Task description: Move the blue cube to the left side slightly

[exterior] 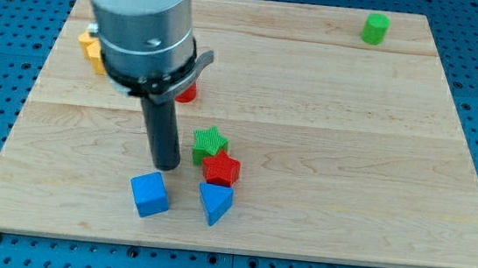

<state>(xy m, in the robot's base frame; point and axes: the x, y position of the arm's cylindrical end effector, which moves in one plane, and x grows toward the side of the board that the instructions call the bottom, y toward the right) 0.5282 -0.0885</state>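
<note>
The wooden table (325, 151) carries all blocks. There is no hand, only my tip (165, 166), which grasps nothing. The blue cube (150, 194) sits just below my tip. To the right of my tip stand the green star (209, 142), the red star (221, 168) and the blue wedge (214, 204).

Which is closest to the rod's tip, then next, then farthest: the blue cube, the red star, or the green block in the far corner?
From my tip:
1. Blue cube, just below it.
2. Red star, to the view's right.
3. Green block, far off at the view's top right.
</note>
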